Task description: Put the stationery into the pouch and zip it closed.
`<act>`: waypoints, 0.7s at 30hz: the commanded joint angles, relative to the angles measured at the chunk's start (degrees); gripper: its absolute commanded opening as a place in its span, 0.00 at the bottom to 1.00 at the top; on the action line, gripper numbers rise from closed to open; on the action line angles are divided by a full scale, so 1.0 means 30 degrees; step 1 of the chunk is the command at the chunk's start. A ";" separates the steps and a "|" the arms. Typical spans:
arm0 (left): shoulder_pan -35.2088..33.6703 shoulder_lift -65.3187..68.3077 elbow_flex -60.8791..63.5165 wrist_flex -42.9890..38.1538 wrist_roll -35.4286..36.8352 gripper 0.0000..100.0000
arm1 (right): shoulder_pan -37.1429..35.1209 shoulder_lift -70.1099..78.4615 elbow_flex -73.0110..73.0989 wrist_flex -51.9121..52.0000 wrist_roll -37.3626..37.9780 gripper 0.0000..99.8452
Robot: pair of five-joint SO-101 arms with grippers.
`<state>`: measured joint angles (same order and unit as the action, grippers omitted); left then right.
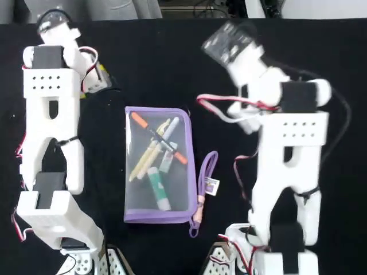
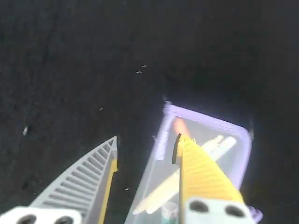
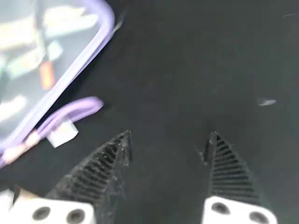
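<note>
1. Pouch (image 1: 137, 197) lies flat at bench (image 1: 172, 63) centre, stationery (image 1: 156, 154) inside behind its clear face, strap (image 1: 207, 169) at its 4 o'clock.
2. Left hand (image 2: 146, 138) released, empty, at pouch's 11 o'clock.
3. Right hand (image 3: 170, 135) released, empty, at pouch's 1 o'clock.

The purple-edged pouch (image 1: 131, 197) lies on the black table (image 1: 166, 63) with the stationery (image 1: 156, 153) inside it.

You have even light from overhead: the white arms (image 1: 51, 114) glare, and the black cloth (image 1: 172, 57) swallows their shadows. Just ahead of your left gripper (image 2: 146, 138), the pouch (image 2: 219, 135) carries a pale sheen.
</note>
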<state>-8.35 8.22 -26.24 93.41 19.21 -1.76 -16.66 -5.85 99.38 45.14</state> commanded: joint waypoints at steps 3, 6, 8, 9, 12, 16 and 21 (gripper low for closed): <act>-0.1597 -0.0147 0.1275 -0.1319 0.0205 0.21 | -0.2227 -0.2007 0.5231 -0.1582 -0.0147 0.25; -0.2564 -0.0147 0.2212 -0.1788 0.0205 0.21 | -0.3839 -0.2183 0.7927 -0.3780 -0.1289 0.25; -0.3092 -0.0147 0.2711 -0.1817 0.0205 0.21 | -0.4777 -0.2183 0.9538 -0.5128 -0.1875 0.25; -0.3326 -0.0147 0.2974 -0.1934 0.0205 0.21 | -0.5158 -0.2183 1.0330 -0.5744 -0.2051 0.25; -0.3853 -0.0147 0.4205 -0.2579 0.0205 0.21 | -0.5978 -0.2183 1.2000 -0.6652 -0.1963 0.25; -0.4234 -0.0147 0.5582 -0.3868 0.0117 0.21 | -0.5978 -0.2183 1.2674 -0.6681 -0.1934 0.25; -0.4088 -0.0147 0.5993 -0.4366 0.0147 0.21 | -0.4571 -0.2183 1.4198 -0.6828 0.0527 0.25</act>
<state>-20.66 8.22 -7.69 81.27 19.21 -18.20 -21.23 35.21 79.69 41.89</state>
